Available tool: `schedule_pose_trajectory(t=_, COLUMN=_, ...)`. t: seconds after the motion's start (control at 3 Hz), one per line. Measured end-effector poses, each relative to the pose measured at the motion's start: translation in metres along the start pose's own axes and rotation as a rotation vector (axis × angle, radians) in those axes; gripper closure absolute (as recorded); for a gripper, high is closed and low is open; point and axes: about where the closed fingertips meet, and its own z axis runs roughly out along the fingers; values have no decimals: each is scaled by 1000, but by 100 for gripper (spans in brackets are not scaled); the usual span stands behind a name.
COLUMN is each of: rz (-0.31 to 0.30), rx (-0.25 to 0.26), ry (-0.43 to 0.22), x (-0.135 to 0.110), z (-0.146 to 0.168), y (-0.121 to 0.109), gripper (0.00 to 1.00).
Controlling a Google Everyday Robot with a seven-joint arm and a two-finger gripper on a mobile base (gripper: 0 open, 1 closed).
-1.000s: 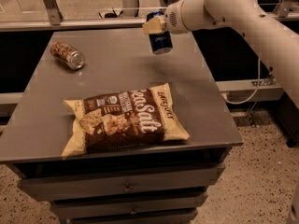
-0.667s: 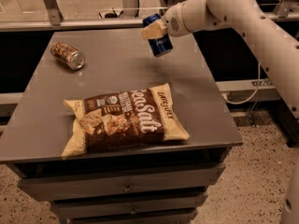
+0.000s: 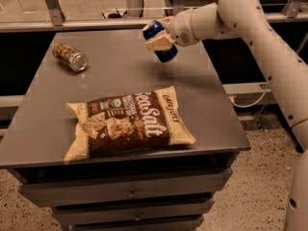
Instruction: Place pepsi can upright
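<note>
A: Logging left to right, every position taken off the chip bag. The brown patterned can lies on its side on the grey table top, beyond the bag's left end and well apart from it.

B: The bag itself?

A: Flat on the table near the front edge, label side up.

B: Pepsi can?

A: The pepsi can is off the table, held in the air beyond the bag's right half and well apart from it. The gripper is clamped on it. Its cream fingers press across the can's middle. One end points up and left, and the blue body sticks out down and right. Tilted, not upright. The white arm runs off to the right of the bag.

B: Containers?

A: Drawers sit under the table top, below the bag. Their fronts are closed and the contents are hidden.

B: Change against the reading one second ago?

A: Gripper and can sit slightly further left, and the can leans more, with its upper end swung leftward. Bag and brown can are unmoved.
</note>
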Motion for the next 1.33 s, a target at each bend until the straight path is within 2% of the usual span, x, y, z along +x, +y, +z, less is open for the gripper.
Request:
schedule_pose_trajectory(t=0.33, rz=-53, rx=-33, ry=-119, x=2, z=-4, y=2, gripper=100)
schedule_pose_trajectory(t=0.67, rz=-50, rx=-53, ry=-248, x=5, z=-12, y=1, gripper=100)
schedule_pose_trajectory(t=1.0, rz=-26, rx=-61, ry=-348, x=8, z=-19, y=-1, gripper=100)
schedule_pose_trajectory(t=1.33, rz=13, rx=-64, ry=-427, x=15, z=-25, y=-4, gripper=87)
